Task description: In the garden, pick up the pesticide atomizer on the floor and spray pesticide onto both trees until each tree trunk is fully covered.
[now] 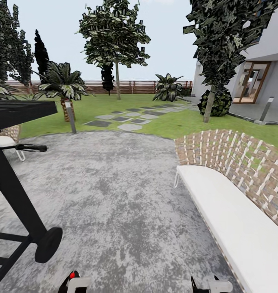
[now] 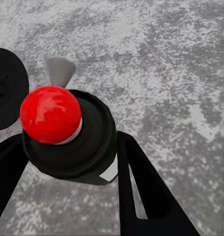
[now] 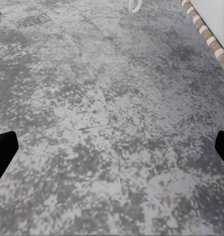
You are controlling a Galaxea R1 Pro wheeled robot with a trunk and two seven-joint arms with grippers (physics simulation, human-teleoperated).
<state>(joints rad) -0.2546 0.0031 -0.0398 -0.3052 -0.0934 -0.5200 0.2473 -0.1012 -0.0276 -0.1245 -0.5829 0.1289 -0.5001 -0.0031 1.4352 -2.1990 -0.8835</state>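
Transport is judged to be the step in hand: the pesticide atomizer (image 2: 67, 135), black-bodied with a red cap, is pinched between the fingers of the left gripper (image 2: 67, 162) above the grey stone patio (image 1: 114, 195). The right gripper (image 3: 112, 152) is spread wide and holds nothing. A white-cushioned wicker bench (image 1: 236, 191) is passed on the right, a black frame (image 1: 16, 203) on the left. Beyond the patio lies the lawn (image 1: 175, 124) with stepping stones (image 1: 128, 118); two pale-trunked trees (image 1: 117, 81) (image 1: 209, 106) stand further off. An approach across the grass is called for before spraying.
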